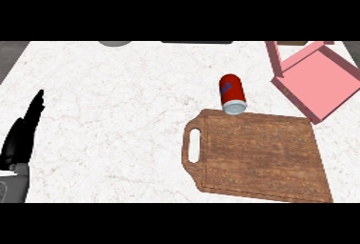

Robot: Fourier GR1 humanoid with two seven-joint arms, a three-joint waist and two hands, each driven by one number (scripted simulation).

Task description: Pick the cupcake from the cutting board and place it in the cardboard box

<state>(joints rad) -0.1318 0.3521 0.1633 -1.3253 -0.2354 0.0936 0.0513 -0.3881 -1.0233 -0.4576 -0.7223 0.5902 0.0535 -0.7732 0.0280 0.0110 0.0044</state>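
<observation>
Brown wooden cutting board (264, 157) bare; no cupcake visible anywhere. Pink cardboard box (320, 83) open at bench (105, 105) far right, visible floor bare. Red can (232, 93) touches board's far edge. Left hand (20, 138) at left edge, fingers straight, resting. Right hand unseen. Progress unclear.

I read the counter (112, 95) as pale marble-look stone, smooth and matt with faint reddish veining, and the cutting board (264, 155) at lower right as brown wood with a visible swirling grain, fairly matt. The can (232, 93) at centre looks like glossy red metal with a silvery lid end; the box (320, 81) at upper right is flat matt pink, card-like. My left hand (20, 138) at lower left is black and matt, plastic-looking.
</observation>
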